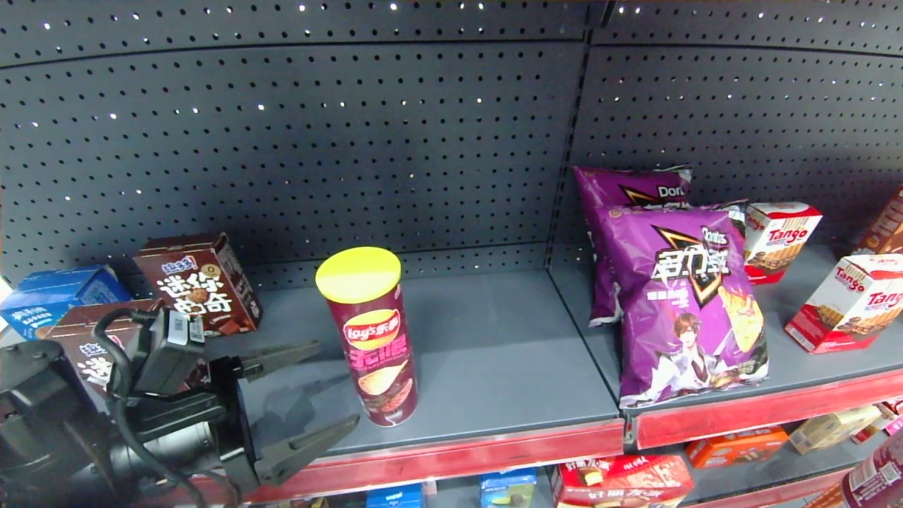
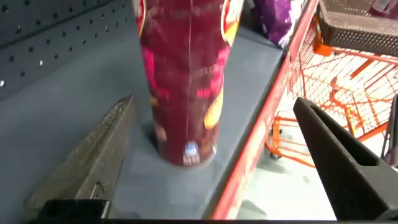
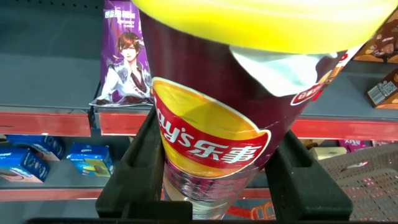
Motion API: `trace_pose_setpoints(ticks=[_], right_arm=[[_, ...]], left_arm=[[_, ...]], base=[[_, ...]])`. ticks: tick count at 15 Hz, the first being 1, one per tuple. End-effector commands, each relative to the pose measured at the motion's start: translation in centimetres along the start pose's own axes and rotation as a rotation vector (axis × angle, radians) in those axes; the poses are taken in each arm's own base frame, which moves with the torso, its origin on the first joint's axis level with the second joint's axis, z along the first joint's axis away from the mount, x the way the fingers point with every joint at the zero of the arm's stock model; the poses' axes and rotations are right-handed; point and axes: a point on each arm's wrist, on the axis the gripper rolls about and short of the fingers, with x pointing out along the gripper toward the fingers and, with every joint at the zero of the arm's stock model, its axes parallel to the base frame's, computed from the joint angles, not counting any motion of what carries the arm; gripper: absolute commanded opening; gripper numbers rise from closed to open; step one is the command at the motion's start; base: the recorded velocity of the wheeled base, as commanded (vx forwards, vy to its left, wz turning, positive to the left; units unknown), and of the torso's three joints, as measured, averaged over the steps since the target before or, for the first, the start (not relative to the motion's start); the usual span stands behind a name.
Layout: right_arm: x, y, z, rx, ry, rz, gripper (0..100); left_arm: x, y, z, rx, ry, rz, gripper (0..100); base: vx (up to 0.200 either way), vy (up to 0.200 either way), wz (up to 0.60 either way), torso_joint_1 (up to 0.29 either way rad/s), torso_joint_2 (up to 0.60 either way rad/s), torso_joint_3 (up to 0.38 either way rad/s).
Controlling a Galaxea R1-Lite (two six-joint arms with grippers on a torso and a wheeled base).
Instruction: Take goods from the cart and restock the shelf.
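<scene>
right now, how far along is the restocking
Done: one chip can stands upright on the shelf, with the open left gripper close by, not touching it. In hand: the right gripper is shut on a second can, held in front of the shelf. Left: placing that can. What is in the orange cart cannot be seen.

Stocked snacks before a dark perforated back panel [image 1: 423, 141].
Two purple chip bags [image 1: 681, 303] are stood one behind the other, with red-and-white wafer boxes [image 1: 782, 236] set just beside them on the right. Brown cookie boxes [image 1: 201, 282] and a blue box [image 1: 56, 293] are grouped at the far left. A red package [image 1: 621, 480], an orange box [image 1: 737, 446] and a blue pack [image 1: 508, 487] are seen on the level below.
</scene>
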Motion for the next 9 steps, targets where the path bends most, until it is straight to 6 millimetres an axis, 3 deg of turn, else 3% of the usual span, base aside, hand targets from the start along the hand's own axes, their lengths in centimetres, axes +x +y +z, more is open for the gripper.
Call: trace_pose_setpoints(ticks=[1, 9], right_arm=[[0.0, 0.0, 0.0, 0.000, 0.001, 0.001, 0], [0.0, 0.0, -0.2, -0.001, 0.008, 0.000, 0]], left_arm=[[-1.3, -0.7, -0.1, 0.002, -0.004, 0.020, 100], [-4.2, -2.6, 0.4, 0.036, -0.045, 0.133, 100]], base=[[0.000, 0.000, 0.00, 0.000, 0.00, 0.000], [0.000, 0.000, 0.00, 0.000, 0.00, 0.000]])
